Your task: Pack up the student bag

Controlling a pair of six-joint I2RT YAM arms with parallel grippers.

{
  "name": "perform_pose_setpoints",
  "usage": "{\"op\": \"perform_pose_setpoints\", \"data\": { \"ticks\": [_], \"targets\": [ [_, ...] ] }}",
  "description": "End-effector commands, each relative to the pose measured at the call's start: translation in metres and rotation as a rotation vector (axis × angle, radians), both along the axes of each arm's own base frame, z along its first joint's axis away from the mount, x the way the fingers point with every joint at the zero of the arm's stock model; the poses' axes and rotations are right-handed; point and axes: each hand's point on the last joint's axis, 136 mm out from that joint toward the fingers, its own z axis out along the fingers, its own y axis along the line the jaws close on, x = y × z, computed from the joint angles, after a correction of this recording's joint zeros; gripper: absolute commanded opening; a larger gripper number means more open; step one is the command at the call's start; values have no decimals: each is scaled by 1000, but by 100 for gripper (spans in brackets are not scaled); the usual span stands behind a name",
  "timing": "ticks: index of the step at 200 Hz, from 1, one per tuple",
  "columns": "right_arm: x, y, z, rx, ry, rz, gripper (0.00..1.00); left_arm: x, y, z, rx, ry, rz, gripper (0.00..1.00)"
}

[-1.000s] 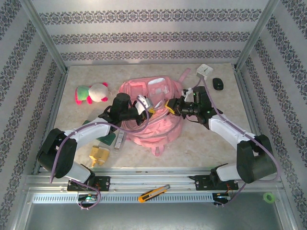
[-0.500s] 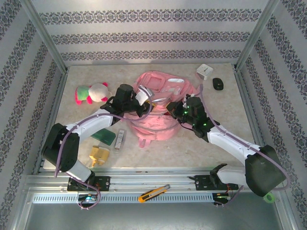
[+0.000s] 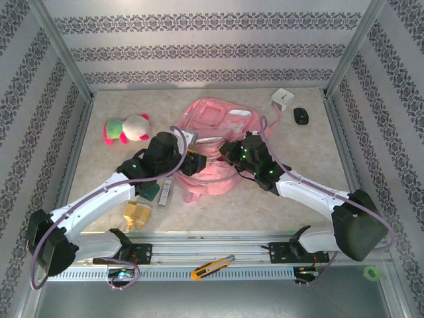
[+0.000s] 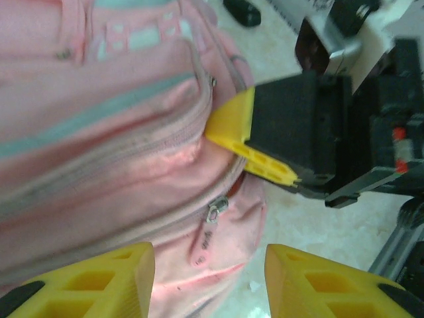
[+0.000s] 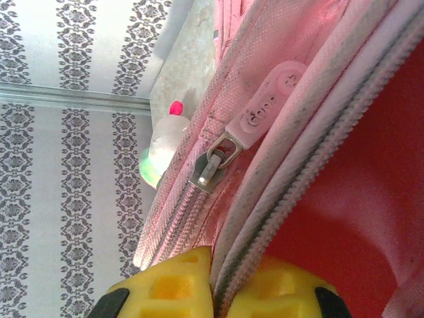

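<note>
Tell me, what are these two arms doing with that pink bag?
Two robot arms are working on the student bag. The right gripper is pinched shut on the bag's edge along an open zip. The left gripper hovers open next to the front zip pull, holding nothing. A plush toy lies on the table, outside the bag.

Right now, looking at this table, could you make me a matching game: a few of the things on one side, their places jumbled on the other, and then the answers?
Things:
1. student bag
2. plush toy
3. white box
4. utility knife

Places:
A. on the metal rail at the near edge
B. far right corner of the table
C. middle of the table
D. on the table, left of the bag

Pairs: 1-C, 2-D, 3-B, 4-A
</note>
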Motion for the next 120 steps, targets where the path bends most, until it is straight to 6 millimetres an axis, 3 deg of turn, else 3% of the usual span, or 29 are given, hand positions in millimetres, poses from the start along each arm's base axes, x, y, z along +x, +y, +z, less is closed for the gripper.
{"op": "perform_pose_setpoints", "data": {
  "ticks": [1, 38, 78, 106, 120],
  "targets": [
    [8, 18, 49, 101, -121, 23, 0, 0, 0, -30, 21, 127, 98, 46],
    [6, 22, 52, 106, -127, 42, 0, 10, -15, -49, 63, 152, 81, 46],
    [7, 27, 51, 112, -119, 56, 0, 11, -34, -51, 12, 157, 41, 42],
    [6, 29, 49, 110, -116, 63, 0, 12, -43, -48, -14, 155, 25, 26],
    [6, 29, 49, 106, -117, 69, 0, 13, -41, -47, -6, 151, 35, 10]
  ]
}}
